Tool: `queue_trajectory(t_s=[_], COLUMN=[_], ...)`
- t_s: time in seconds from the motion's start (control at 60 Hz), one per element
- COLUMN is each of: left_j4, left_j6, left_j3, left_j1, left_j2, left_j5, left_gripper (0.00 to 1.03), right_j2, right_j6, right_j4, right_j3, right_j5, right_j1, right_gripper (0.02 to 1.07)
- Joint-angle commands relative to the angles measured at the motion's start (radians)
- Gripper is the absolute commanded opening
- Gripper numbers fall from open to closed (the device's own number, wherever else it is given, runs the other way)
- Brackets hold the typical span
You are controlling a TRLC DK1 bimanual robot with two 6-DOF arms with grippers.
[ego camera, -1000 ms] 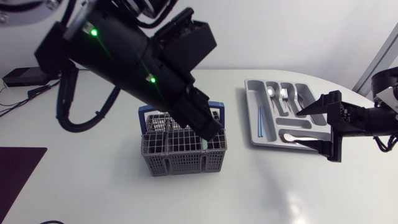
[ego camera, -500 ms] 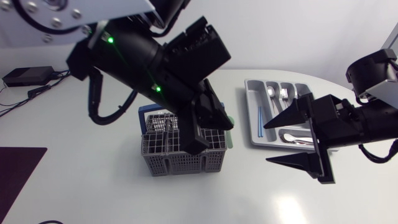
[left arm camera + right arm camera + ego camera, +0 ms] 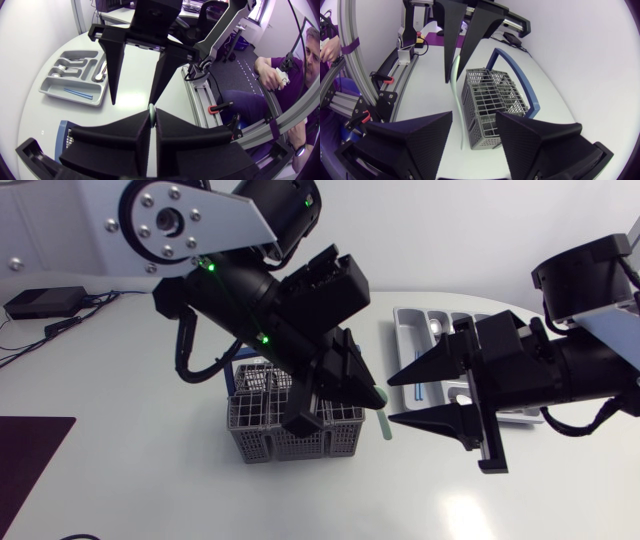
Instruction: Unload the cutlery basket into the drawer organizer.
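- The left arm's matte black wedge-fingered gripper (image 3: 372, 390) was raised above the grey wire cutlery basket with a blue handle (image 3: 290, 440), near the basket's side that faced the organizer.
- Its fingers were clenched on a thin, pale green plastic utensil (image 3: 384, 420). In the left wrist view the two fingers (image 3: 142, 135) pressed flat against the utensil's edge (image 3: 151, 109) from both sides.
- The utensil hung down from the fingertips, clear of the basket. Which kind of cutlery it was could not be made out.
- The right arm's black gripper (image 3: 392, 400) pointed at the left one, its fingers spread wide and grasping nothing.
- In the right wrist view the green strip (image 3: 456, 95) dangled from the left gripper (image 3: 456, 67), and its lower end lay in the gap of the right gripper (image 3: 474, 116) without touching either finger.
- The basket (image 3: 492, 105) stood on the white table (image 3: 150, 470), just beside the hanging utensil.
- The grey plastic drawer organizer (image 3: 50, 87) sat well apart from the basket. It held two thin blue sticks (image 3: 77, 92) in its long compartment and metal spoons (image 3: 100, 72) in others.
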Motion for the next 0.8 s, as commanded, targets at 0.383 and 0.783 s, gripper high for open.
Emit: queue_trajectory(t_s=[0.383, 0.783], left_j4=[-0.048, -0.058], left_j6=[0.053, 0.054], left_j3=[0.052, 0.059], left_j1=[0.039, 0.045], left_j2=[0.040, 0.045], left_j5=[0.067, 0.075], left_gripper=[0.03, 0.03], right_j2=[0.000, 0.007], right_j6=[0.056, 0.075], right_j4=[0.055, 0.098], right_j3=[-0.073, -0.093], right_j5=[0.048, 0.061], right_j1=[0.095, 0.100], right_gripper=[0.29, 0.07])
